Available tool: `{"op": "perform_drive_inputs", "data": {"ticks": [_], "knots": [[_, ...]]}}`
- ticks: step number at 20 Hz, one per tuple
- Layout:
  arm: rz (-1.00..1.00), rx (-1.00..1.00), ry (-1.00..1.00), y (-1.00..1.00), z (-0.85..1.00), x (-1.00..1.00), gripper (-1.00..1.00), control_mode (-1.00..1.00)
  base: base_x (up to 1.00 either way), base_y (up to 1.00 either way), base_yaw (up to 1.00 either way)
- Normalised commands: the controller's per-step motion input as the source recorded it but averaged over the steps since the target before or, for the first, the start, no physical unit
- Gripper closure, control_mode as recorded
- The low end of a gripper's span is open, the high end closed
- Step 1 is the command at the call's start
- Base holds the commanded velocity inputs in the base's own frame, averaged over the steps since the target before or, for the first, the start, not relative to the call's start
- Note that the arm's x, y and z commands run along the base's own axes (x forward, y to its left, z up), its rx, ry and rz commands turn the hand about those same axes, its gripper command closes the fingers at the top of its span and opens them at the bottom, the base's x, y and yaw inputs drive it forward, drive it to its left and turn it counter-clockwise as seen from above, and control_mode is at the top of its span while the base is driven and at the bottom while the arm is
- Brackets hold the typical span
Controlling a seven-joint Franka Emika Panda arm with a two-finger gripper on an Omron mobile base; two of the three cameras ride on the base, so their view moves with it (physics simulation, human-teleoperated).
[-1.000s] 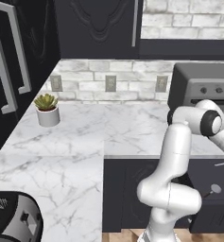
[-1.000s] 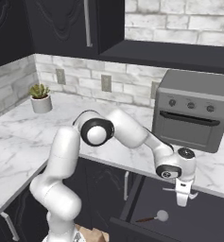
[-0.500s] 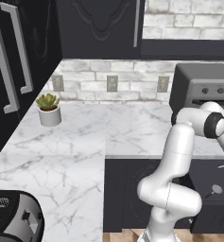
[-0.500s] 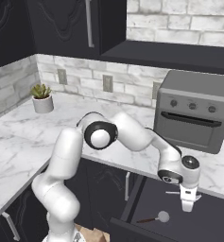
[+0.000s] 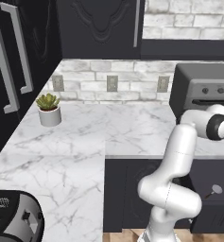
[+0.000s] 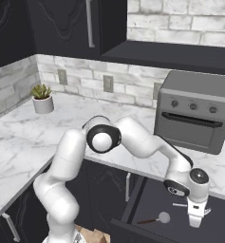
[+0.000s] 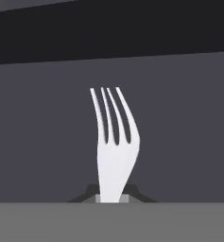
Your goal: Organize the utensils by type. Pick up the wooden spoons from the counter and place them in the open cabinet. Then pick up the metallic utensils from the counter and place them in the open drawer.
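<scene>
My gripper (image 6: 195,225) points down into the open drawer (image 6: 151,198) below the counter (image 6: 23,137), at its right end. It is shut on a thin silver fork (image 7: 114,142). The hand view has the fork's tines rising from between the fingertips (image 7: 90,193) against the dark drawer floor. A grey-headed ladle (image 6: 157,219) with a dark reddish handle lies in the drawer to the gripper's left; it is also in the left base view (image 5: 214,190). The open cabinet (image 6: 180,53) hangs above the counter, an open shelf with no door. The wooden spoons are out of view.
A grey toaster oven (image 6: 199,111) stands on the counter above the drawer. A potted plant (image 5: 49,109) sits at the back left, and a dark toaster (image 5: 9,218) at the near left corner. Tall black cabinets with silver handles (image 5: 7,61) line the left side.
My gripper has moved right and down into the drawer with the fork still held. The ladle has stayed where it lies.
</scene>
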Motion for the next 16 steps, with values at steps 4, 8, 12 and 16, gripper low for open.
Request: {"op": "perform_drive_inputs", "data": {"ticks": [4, 8, 12, 16], "knots": [[0.0, 0.02, 0.02, -0.03, -0.13, -0.33, 1.0, -1.0, 0.0, 0.0, 0.0], [0.04, 0.07, 0.05, 0.0, -0.23, -0.25, 1.0, -1.0, 0.0, 0.0, 0.0], [0.06, 0.08, 0.08, 0.0, -0.26, -0.18, 1.0, -1.0, 0.0, 0.0, 0.0], [0.07, 0.14, 0.08, 0.0, -0.19, -0.02, 1.0, -1.0, 0.0, 0.0, 0.0]]}}
